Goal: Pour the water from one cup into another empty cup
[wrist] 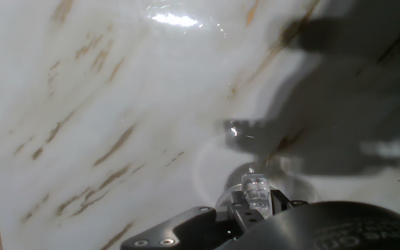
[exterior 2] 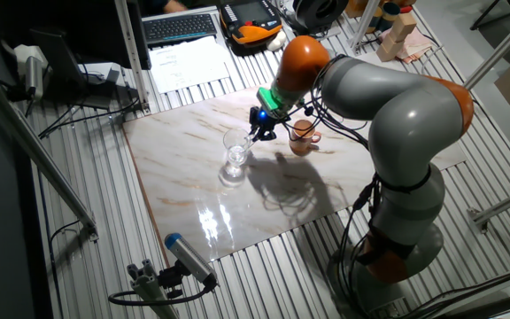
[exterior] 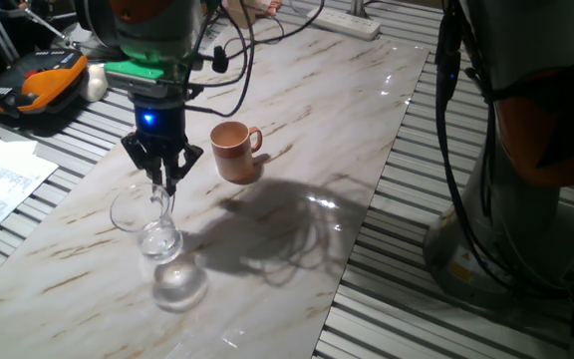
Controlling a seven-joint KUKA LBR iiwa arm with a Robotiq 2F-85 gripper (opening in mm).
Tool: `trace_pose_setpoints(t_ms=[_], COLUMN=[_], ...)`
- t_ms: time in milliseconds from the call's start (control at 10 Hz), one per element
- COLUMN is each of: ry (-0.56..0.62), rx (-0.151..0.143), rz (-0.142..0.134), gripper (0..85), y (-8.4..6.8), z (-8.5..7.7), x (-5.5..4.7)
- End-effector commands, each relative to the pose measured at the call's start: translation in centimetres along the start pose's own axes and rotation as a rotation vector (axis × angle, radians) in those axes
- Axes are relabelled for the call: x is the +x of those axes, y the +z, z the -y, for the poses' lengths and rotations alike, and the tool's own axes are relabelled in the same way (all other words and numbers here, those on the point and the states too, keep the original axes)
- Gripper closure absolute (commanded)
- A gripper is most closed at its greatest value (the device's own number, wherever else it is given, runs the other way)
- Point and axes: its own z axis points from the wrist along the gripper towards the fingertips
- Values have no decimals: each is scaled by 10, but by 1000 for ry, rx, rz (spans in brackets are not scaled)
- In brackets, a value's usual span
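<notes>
We are holding the glass cup (exterior: 147,221) by its handle, our gripper (exterior: 164,182) pinched shut on the loop. The cup is hanging just above the middle of the marble tabletop (exterior: 297,120). The brown cup (exterior: 233,152) is standing upright near it, toward the far edge, mouth open to the top. One cup is clear, smooth and round; the other is dull clay.

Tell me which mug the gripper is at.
The clear glass mug: the gripper is closed at its handle. The brown ceramic mug stands apart, untouched.
</notes>
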Motion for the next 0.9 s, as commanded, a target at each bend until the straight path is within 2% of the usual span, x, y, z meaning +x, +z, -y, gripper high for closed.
trace_pose_setpoints(t_ms=[0,200,300,400,600,800], ry=[0,-7,-12,-18,-15,-25], rx=[-3,18,22,22,-10,-7], rz=[-3,20,21,16,-22,-32], gripper=[850,850,850,850,850,850], y=[-3,-7,-10,-15,-25,-36], z=[1,1,0,0,-3,-5], x=[1,1,0,-2,-6,-11])
